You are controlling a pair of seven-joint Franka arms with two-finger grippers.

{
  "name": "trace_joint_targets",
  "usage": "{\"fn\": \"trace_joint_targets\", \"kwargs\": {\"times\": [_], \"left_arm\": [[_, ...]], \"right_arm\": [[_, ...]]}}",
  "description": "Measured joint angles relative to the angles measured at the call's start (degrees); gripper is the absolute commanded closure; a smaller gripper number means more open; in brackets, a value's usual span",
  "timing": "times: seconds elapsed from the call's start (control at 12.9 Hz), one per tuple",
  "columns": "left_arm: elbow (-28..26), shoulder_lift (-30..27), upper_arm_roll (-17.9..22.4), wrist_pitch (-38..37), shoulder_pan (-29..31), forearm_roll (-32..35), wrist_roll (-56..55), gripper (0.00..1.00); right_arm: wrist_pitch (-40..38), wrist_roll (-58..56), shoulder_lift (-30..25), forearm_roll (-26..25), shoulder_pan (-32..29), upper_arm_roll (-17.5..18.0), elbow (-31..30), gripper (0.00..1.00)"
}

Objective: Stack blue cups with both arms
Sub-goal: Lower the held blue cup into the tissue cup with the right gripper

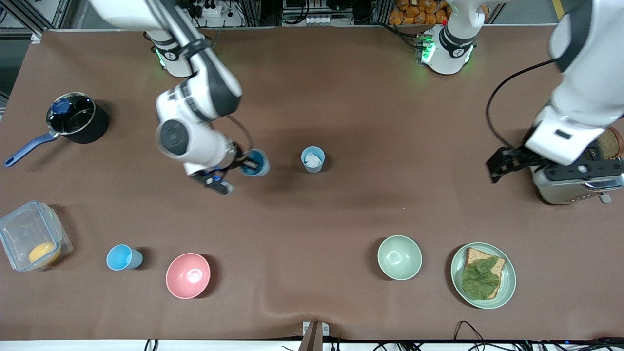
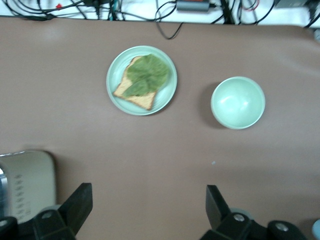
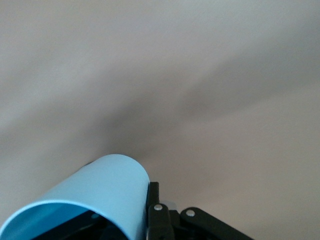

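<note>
The right gripper (image 1: 245, 167) grasps a blue cup (image 1: 255, 163) between its fingers, near the paler cup (image 1: 312, 159), while the left gripper (image 1: 498, 168) moves with fingers spread, beside the toaster (image 1: 575, 183)

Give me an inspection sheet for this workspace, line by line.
Surface: brown table, slightly rippled at the front edge.
Job's things: bright blue cup in the right gripper; grey-blue cup upright beside it with something white inside; third blue cup beside the pink bowl.
Clutter: saucepan, plastic box, green bowl, plate with bread and a leaf, toaster.
Grippers: right shut on the cup; left gripper open, over the table by the toaster.
Cables: black cable on the left arm.
Surroundings: bread rolls, cables and a metal frame beyond the far edge.
</note>
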Motion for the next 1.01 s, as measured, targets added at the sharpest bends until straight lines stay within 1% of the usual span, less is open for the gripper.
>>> {"fn": "trace_joint_targets", "kwargs": {"times": [0.15,0.31,0.46,0.62,0.7,0.85,1.01], "left_arm": [[2.06,-0.49,-0.1,-4.86,1.31,0.0,3.6,0.0],[3.67,-0.92,-0.18,-8.02,2.4,-0.23,5.98,0.0],[4.22,-1.55,-0.7,-9.42,3.52,-0.72,6.87,0.0],[4.42,-2.33,-0.47,-10.52,3.39,-0.87,9.71,0.0],[4.43,-2.95,1.25,-10.87,1.85,-0.9,11.48,0.0],[4.43,-4.07,7.04,-12.02,-3.19,-1.07,12.86,0.0],[4.43,-4.52,8.38,-12.46,-3.97,-1.15,12.63,0.0]], "right_arm": [[2.96,4.68,0.45,0.92,4.7,-0.03,0.03,1.0],[7.59,8.03,1.96,0.94,8.25,-0.07,-0.03,1.0],[12.09,9.48,4.72,0.94,10.63,-0.15,-0.04,1.0],[13.47,10.1,6.81,0.94,12.29,-0.25,0.07,1.0],[13.66,10.22,7.21,0.94,12.55,-0.26,0.17,1.0],[13.66,10.24,7.24,0.94,12.56,-0.46,0.59,1.0],[13.65,10.24,7.32,0.94,12.64,-0.51,0.94,1.0]]}}
